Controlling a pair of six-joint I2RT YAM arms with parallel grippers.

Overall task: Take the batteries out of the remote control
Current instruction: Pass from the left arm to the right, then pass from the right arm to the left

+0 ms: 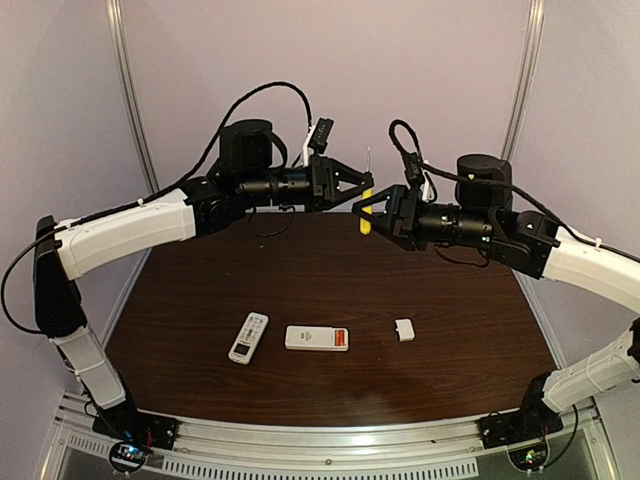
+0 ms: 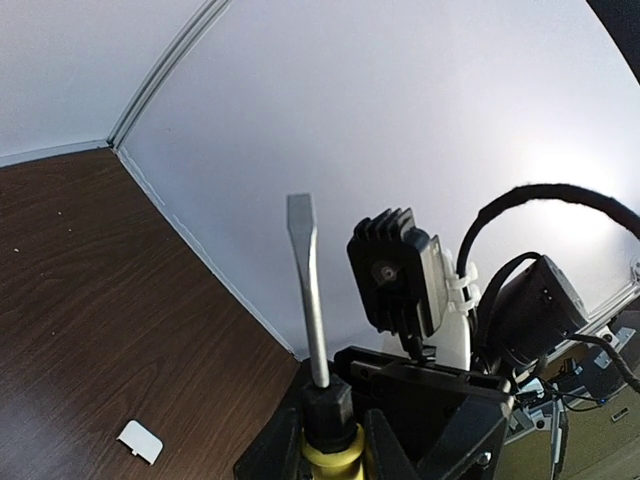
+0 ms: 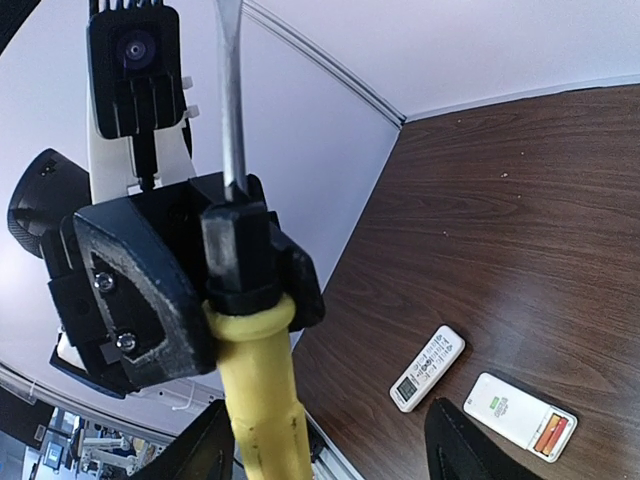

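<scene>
A white remote lies back up at mid table, its compartment open on orange-red batteries; both also show in the right wrist view, the remote and the batteries. My left gripper is raised over the far table, shut on a yellow-handled screwdriver at its black collar, blade up. My right gripper is open, its fingers either side of the yellow handle, not closed on it. Neither gripper is near the remote.
A second white remote lies buttons up, left of the open one, and shows in the right wrist view. A small white cover lies to the right and shows in the left wrist view. Pale walls stand behind the table.
</scene>
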